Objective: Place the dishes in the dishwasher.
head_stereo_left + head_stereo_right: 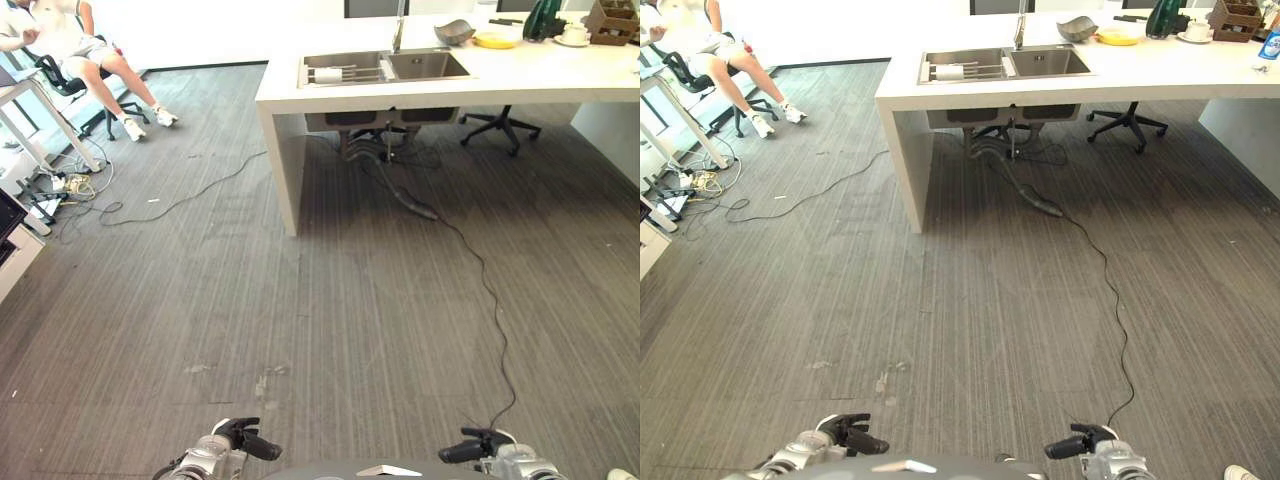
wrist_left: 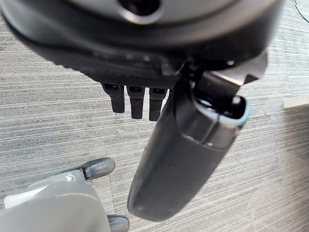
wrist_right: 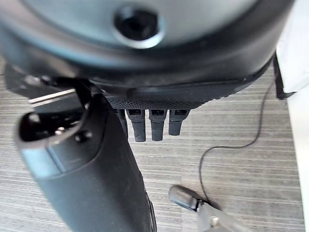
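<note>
Far ahead stands a white counter [image 1: 520,75] with a steel double sink [image 1: 385,68]. On the counter behind the sink lie a grey bowl [image 1: 454,32], a yellow plate [image 1: 496,40] and a white cup on a saucer [image 1: 574,34]. My left hand [image 1: 245,440] and right hand [image 1: 470,448] hang low at the near edge of the view, well away from the counter. In the left wrist view the fingers [image 2: 136,101] are straight and the thumb [image 2: 178,159] stands out, with nothing held. The right hand's fingers [image 3: 152,124] and thumb [image 3: 96,179] are the same, over bare carpet.
A person [image 1: 75,50] sits on an office chair at the far left, beside a desk with tangled cables [image 1: 70,185] on the floor. Another office chair [image 1: 497,125] stands behind the counter. A dark green object [image 1: 545,18] and a wooden box [image 1: 612,20] are on the counter's right end.
</note>
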Tool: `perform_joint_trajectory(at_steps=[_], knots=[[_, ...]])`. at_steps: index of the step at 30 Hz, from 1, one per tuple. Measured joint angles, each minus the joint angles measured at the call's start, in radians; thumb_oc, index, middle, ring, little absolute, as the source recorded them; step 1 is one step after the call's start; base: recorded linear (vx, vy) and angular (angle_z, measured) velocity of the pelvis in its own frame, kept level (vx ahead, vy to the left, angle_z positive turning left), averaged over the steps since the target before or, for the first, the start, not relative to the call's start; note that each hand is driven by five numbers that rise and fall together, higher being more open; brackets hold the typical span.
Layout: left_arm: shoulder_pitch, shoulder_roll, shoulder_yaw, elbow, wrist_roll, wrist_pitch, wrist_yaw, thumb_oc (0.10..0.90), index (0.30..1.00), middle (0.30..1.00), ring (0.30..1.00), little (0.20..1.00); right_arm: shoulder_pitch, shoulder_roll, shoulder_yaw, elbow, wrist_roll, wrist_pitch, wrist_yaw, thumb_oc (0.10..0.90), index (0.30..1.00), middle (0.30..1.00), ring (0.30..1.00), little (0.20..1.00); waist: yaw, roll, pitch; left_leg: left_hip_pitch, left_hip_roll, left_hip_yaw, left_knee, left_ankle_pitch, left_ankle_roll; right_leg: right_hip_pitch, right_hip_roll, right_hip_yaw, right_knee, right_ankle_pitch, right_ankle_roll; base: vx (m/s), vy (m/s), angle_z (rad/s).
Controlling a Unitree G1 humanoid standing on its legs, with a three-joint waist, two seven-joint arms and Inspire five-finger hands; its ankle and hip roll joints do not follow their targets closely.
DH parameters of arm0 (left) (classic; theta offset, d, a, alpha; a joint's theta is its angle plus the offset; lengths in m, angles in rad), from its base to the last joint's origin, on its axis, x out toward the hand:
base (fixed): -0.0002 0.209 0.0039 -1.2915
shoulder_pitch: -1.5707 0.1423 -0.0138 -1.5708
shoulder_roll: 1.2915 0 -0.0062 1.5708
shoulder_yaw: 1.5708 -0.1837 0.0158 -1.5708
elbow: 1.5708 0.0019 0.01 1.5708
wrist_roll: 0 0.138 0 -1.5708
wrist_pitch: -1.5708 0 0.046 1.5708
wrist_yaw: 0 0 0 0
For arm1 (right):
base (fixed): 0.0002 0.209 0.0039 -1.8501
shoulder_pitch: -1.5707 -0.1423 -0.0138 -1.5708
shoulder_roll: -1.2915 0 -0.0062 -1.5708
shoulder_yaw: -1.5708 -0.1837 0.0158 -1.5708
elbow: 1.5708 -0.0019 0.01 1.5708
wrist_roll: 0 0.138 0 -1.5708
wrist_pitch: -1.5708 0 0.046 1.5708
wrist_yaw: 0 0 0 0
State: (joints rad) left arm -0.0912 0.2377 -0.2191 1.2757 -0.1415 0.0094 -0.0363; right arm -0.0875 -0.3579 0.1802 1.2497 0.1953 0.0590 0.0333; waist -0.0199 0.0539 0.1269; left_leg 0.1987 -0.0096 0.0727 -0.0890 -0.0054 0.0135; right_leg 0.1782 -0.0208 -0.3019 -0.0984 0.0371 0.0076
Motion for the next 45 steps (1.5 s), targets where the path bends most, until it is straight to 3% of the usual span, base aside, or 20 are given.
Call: perform_joint_trajectory(at_steps=[8, 15, 23, 45], knots=[[-0.001, 0.009, 0.000, -0.038, -0.003, -0.002, 0.009, 0.800, 0.900, 0.900, 0.900, 0.900, -0.042, -0.009, -0.001, -0.062, 0.001, -0.030, -0.002, 0.800, 0.900, 0.900, 0.900, 0.900, 0.000, 0.012, 0.014, -0.002, 0.000, -0.004, -0.001, 0.003, 0.005, -0.001, 0.000, -0.002, 0.000, 0.001, 0.001, 0.00, 0.000, 0.00], [0.000, -0.023, 0.000, -0.037, -0.001, -0.003, 0.067, 0.800, 0.900, 0.900, 0.900, 0.900, 0.055, 0.011, -0.010, -0.098, 0.008, -0.041, -0.025, 0.800, 0.900, 0.900, 0.900, 0.900, -0.012, 0.013, 0.018, -0.018, 0.000, -0.004, -0.001, 0.004, 0.005, -0.019, 0.000, -0.001, 0.000, 0.001, 0.001, 0.00, 0.000, 0.00], [0.011, -0.055, -0.003, -0.034, 0.020, -0.008, 0.095, 0.800, 0.900, 0.900, 0.900, 0.900, 0.098, 0.036, 0.018, -0.059, 0.002, -0.038, -0.040, 0.800, 0.900, 0.900, 0.900, 0.900, -0.037, -0.009, 0.031, -0.039, 0.004, 0.005, -0.001, 0.007, 0.003, -0.044, 0.006, 0.010, 0.000, 0.005, -0.003, -0.01, -0.016, -0.04], [0.044, -0.060, -0.005, -0.012, 0.054, -0.008, 0.095, 0.800, 0.900, 0.900, 0.900, 0.900, 0.074, 0.056, 0.038, 0.012, 0.001, -0.037, -0.034, 0.800, 0.900, 0.900, 0.900, 0.900, -0.039, -0.009, -0.023, -0.044, 0.007, 0.017, -0.006, 0.007, 0.002, -0.054, 0.010, 0.024, 0.001, 0.009, -0.009, 0.01, -0.005, -0.02]])
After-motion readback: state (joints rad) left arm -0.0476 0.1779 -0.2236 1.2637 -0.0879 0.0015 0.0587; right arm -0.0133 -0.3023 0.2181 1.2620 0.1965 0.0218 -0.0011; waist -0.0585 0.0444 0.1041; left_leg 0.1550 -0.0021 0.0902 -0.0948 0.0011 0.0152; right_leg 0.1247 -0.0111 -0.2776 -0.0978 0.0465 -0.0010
